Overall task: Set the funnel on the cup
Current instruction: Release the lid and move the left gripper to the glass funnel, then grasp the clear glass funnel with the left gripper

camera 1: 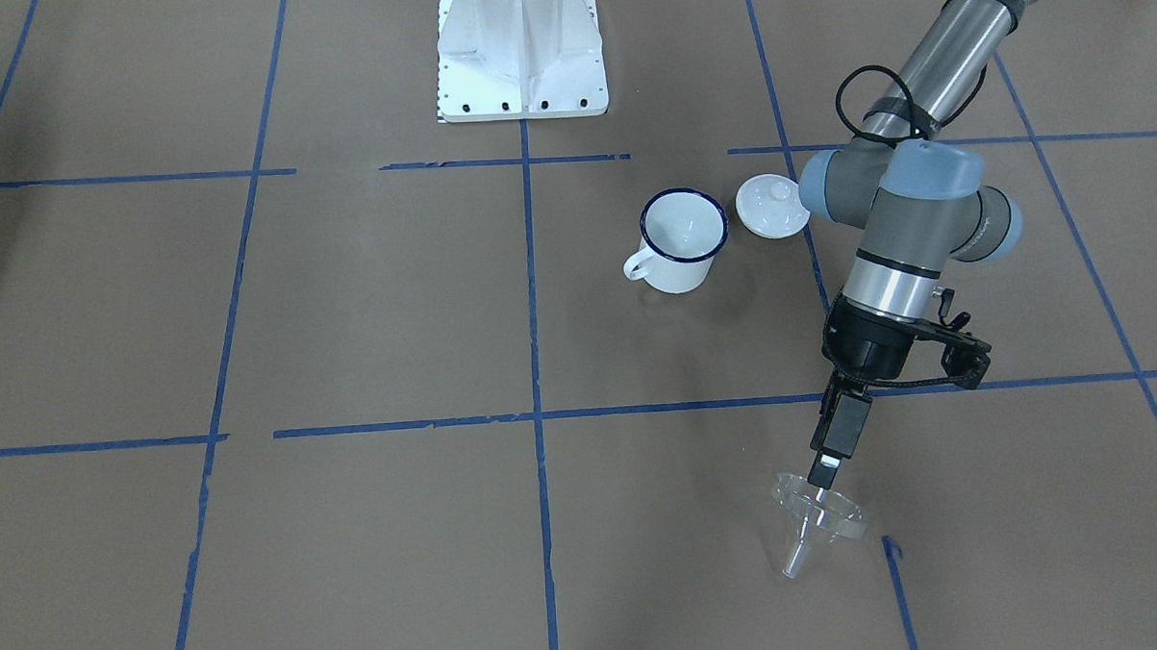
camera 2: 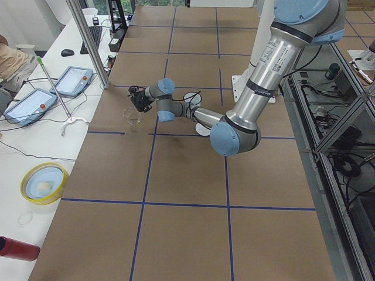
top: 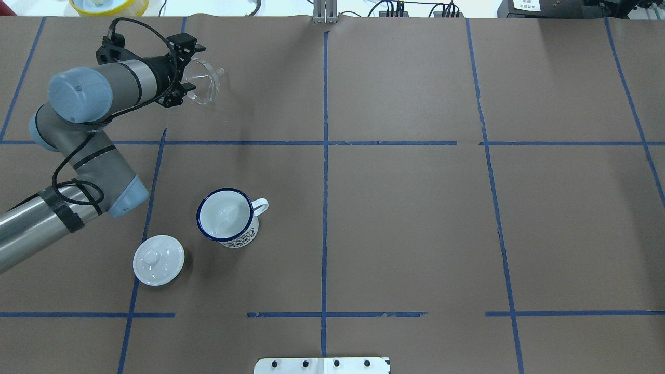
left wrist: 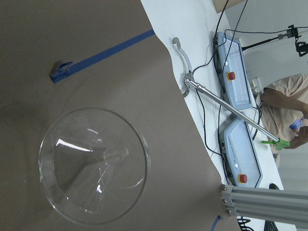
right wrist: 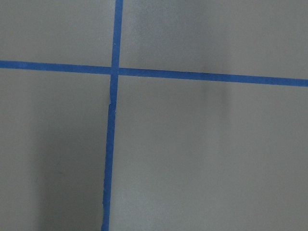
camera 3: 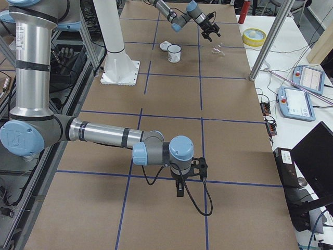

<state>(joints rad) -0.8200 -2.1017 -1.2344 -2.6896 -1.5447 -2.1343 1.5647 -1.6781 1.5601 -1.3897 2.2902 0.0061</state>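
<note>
The clear funnel (camera 1: 818, 517) lies tilted at the table's far-left part, its spout (camera 1: 795, 566) pointing away from the arm; it also shows in the overhead view (top: 203, 86) and fills the lower left of the left wrist view (left wrist: 94, 164). My left gripper (camera 1: 823, 474) reaches down toward the funnel's rim and is open. The white mug with a dark blue rim (camera 1: 682, 244) stands upright and empty, well apart from the funnel (top: 227, 217). My right gripper (camera 3: 179, 188) shows only in the exterior right view, over bare table; it is open.
A white round knobbed lid (top: 158, 259) lies beside the mug, close under my left arm's elbow. The white robot base (camera 1: 521, 53) stands at the table's near edge. A yellow bowl (top: 109, 5) and operator pendants (left wrist: 236, 72) lie beyond the far edge.
</note>
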